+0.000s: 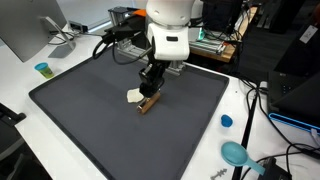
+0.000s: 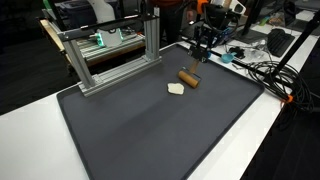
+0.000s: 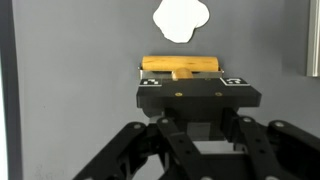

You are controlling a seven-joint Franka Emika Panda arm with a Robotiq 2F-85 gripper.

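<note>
Gripper (image 3: 192, 84): black metal with jointed links, pointing down at a slight tilt over the mat. Its fingers are about half open. They pinch the wood.
Wooden cylinder (image 3: 180, 64): a short, smooth, tan roller on a handle, held by the gripper, right at the fingertips in the wrist view. In both exterior views it is just under the gripper (image 1: 152, 92) (image 2: 200, 60), at (image 1: 148, 103) and (image 2: 188, 77). A short stub of the same wood shows between the fingers.
White piece (image 3: 180, 18): flat, matt and lobed like a clover. It lies on the mat just beside the cylinder without touching it, and shows in both exterior views (image 1: 135, 96) (image 2: 176, 88).
Mat (image 1: 90, 130): a dark grey rectangle with a dull finish and rounded corners, covering most of the tabletop.
Table (image 1: 20, 100): a smooth white top showing as a border around the mat.
Blue cap (image 1: 226, 121): a small round plastic disc on the white border, well apart from the gripper.
Teal object (image 1: 236, 153): glossy plastic with a rounded head, near the table corner. It looks like a scoop or spoon.
Blue cup (image 1: 42, 69): a small open plastic cup on the table beyond the mat's far corner. Its inside is too small to read.
Aluminium frame (image 2: 110, 55): a silver frame of square-section bars, standing at the mat's edge.
Cables (image 2: 262, 72): a black and orange tangle lying on the table past the gripper.
</note>
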